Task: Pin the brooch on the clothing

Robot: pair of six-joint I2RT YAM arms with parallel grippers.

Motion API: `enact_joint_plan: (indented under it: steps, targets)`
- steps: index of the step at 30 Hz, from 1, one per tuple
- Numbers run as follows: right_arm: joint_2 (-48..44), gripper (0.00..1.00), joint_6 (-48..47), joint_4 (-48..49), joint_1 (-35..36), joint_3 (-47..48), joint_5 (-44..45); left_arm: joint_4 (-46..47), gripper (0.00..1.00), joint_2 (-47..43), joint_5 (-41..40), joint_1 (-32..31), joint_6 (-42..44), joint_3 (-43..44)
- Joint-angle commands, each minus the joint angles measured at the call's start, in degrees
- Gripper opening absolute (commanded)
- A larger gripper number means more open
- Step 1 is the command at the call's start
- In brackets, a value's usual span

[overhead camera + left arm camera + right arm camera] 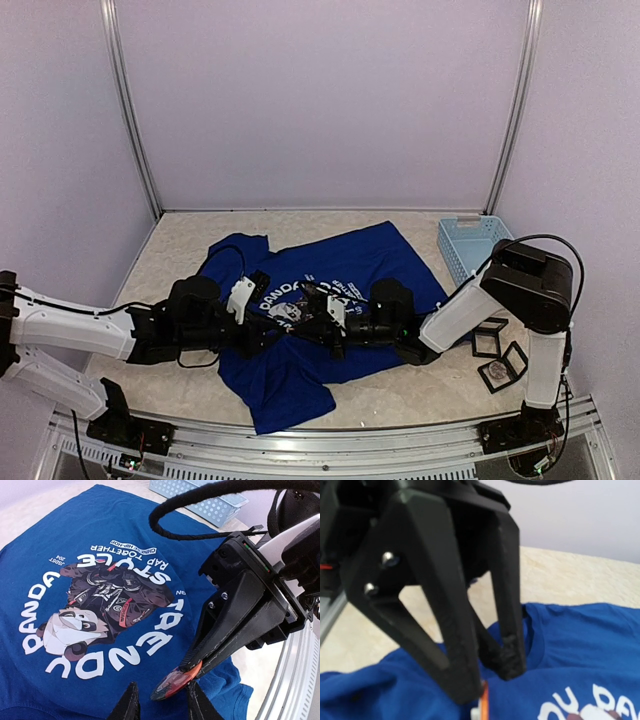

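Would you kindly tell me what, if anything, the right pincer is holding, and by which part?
The right pincer holds the reddish brooch by one edge, pinched between its fingertips, over the blue shirt.

T-shirt (370,250) on table (420,390), basket (452,258) behind-right, brooch (173,682) in right tool (194,664) over it

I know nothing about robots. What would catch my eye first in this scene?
A royal-blue T-shirt lies spread across the middle of the table, its round panda print facing up. Beside that print the two arms meet: the right gripper pinches a small reddish brooch over the cloth, with the left gripper open right next to it. A light-blue basket sits at the far right.
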Motion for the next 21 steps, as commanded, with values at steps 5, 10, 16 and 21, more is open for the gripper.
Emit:
enact_joint_plan:
  steps: [5, 10, 16, 21]
  targets:
    - [0.4, 0.00, 2.3, 3.6, -0.1, 0.4, -4.5, 7.1, 0.31, -4.9, -4.8, -0.4, 0.3, -6.2]
    - [0.8, 0.00, 2.3, 2.9, -0.2, 0.8, -5.4, 22.4, 0.35, -7.5, -4.3, 0.2, 3.0, -14.6]
    - [1.2, 0.00, 1.8, 1.9, -0.1, 1.4, -5.7, 30.6, 0.38, -7.2, -0.9, 0.4, 7.5, -18.7]
    - [0.8, 0.00, 0.8, 0.5, -0.2, 1.9, -6.0, 32.8, 0.40, -1.2, 3.0, 1.2, 14.0, -16.5]
